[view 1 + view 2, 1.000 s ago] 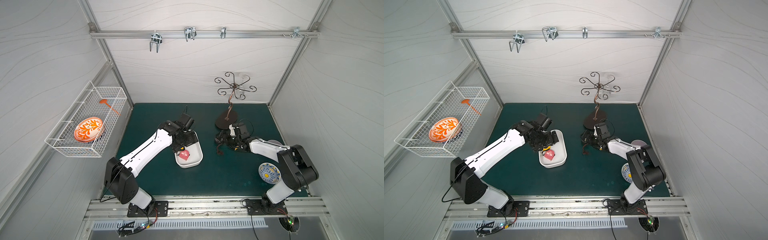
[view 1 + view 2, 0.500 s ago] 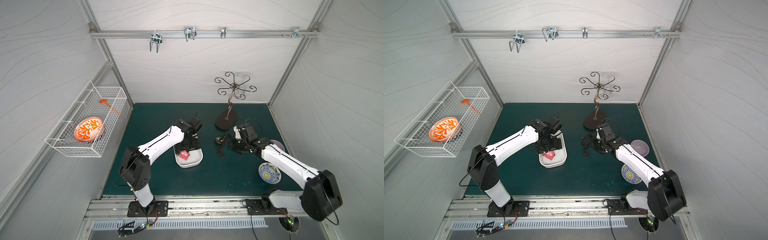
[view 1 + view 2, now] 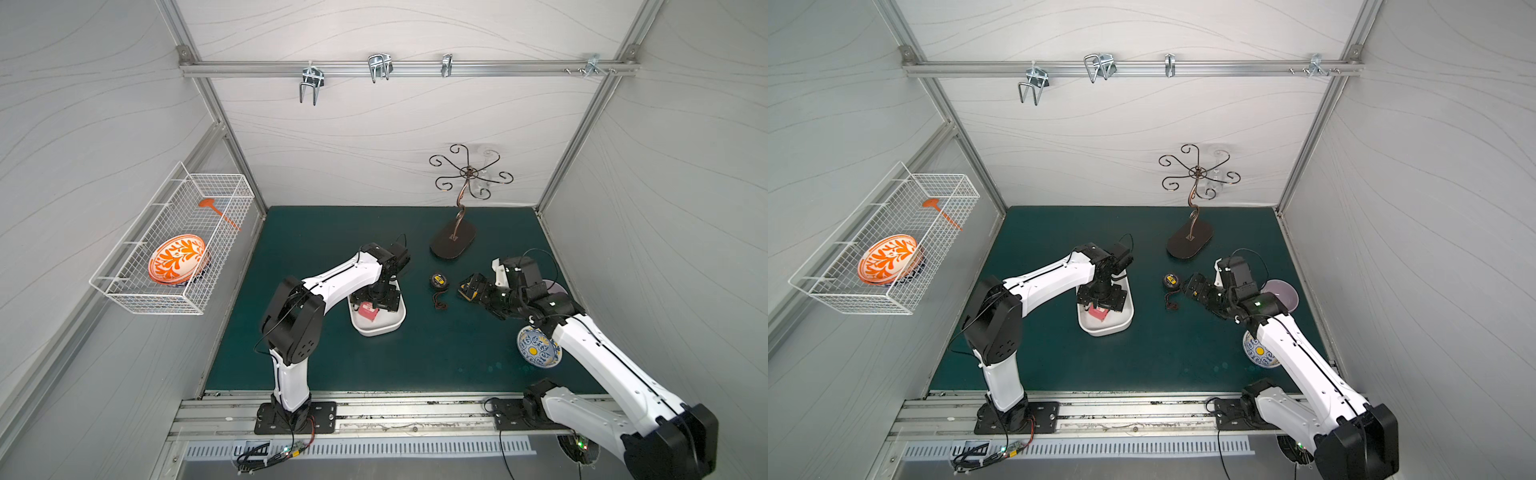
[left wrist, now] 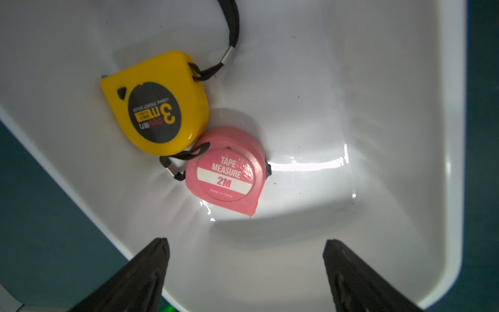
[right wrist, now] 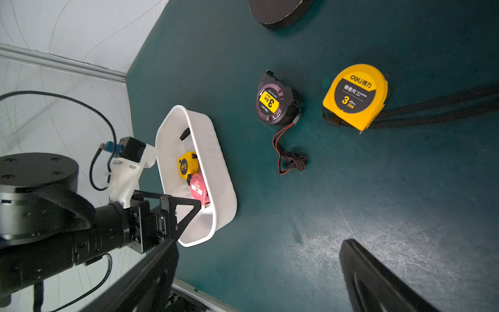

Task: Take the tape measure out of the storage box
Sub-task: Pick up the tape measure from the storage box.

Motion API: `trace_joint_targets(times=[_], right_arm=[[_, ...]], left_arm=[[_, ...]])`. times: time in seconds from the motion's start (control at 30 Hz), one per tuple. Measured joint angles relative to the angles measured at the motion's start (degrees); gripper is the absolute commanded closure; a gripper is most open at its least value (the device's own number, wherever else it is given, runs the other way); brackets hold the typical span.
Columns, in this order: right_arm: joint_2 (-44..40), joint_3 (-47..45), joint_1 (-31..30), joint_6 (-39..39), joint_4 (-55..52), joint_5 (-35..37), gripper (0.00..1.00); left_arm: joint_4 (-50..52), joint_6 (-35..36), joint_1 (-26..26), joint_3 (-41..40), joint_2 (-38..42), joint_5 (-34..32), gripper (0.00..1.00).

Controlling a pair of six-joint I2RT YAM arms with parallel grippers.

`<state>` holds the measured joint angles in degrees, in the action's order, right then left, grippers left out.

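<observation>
Over the storage box [image 3: 376,330], left gripper [image 4: 245,241]: jaws spread wide, empty, above a pink tape measure [image 4: 225,173] and a small yellow tape measure [image 4: 156,108] lying touching on the box floor. Right gripper [image 5: 260,243]: jaws likewise apart, holding nothing, over the green mat [image 3: 415,357] at 3 o'clock of the box. On the mat at 2 o'clock of the box: a black tape measure [image 3: 439,280], and beside it, nearer the right gripper, a large yellow tape measure [image 5: 356,97].

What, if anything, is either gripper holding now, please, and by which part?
Nothing is held. The left gripper hangs open over the storage box, clear of the pink tape measure; the right gripper is open too.
</observation>
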<state>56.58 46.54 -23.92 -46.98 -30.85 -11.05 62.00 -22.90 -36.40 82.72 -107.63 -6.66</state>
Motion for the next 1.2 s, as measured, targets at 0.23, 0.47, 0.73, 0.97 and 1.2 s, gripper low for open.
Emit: trace_joint_targets(times=[0.23, 0.47, 0.73, 0.97, 1.2], right_arm=[[-0.5, 0.8, 1.5, 0.0, -1.9, -0.9, 0.01], [-0.6, 2.7, 2.2, 0.1, -2.4, -1.4, 0.01], [-0.6, 3.9, 2.3, 0.1, -2.8, -1.6, 0.01], [-0.6, 4.0, 2.3, 0.0, -2.8, -1.6, 0.01], [-0.6, 4.0, 2.3, -0.2, -2.8, -1.7, 0.01]], left_arm=[[-3.5, 5.3, 1.8, -0.9, -3.8, 0.5, 0.11], [-5.3, 8.0, 2.9, -2.7, -5.7, 0.8, 0.12], [-6.2, 9.0, 3.0, -2.6, -7.1, 1.9, 0.19], [-6.3, 9.0, 2.5, -2.4, -7.2, 2.4, 0.33], [-5.8, 8.8, 2.2, -1.7, -7.8, 2.7, 0.73]])
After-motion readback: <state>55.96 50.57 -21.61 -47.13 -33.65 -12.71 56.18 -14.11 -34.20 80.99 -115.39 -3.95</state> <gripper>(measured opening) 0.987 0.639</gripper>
